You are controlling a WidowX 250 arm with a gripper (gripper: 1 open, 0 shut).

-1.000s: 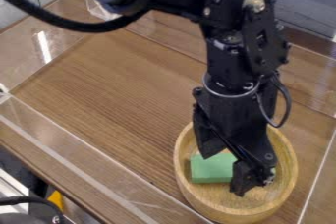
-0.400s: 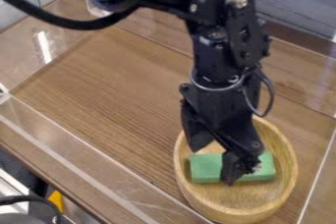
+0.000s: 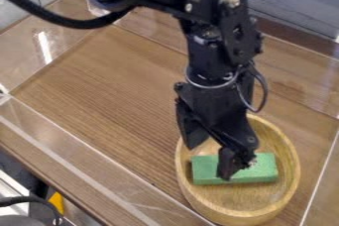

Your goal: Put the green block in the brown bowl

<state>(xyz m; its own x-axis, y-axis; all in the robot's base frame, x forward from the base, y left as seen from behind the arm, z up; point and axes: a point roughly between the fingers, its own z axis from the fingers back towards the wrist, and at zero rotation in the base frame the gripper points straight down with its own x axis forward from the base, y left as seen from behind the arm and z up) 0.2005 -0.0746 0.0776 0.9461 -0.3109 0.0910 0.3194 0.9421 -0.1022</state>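
green block (image 3: 248,168) lying flat inside brown bowl (image 3: 284,196), gripper (image 3: 219,155) pointing down over block's left part, jaws spread wide, gripping nothing, wood-grain table (image 3: 106,91) beneath

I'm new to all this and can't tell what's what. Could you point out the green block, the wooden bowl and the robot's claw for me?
green block (image 3: 256,168): camera view, its top face, right of the claw.
brown bowl (image 3: 290,192): camera view, its thick right-hand rim.
gripper (image 3: 219,151): camera view, midway between its open fingertips, just over the block.
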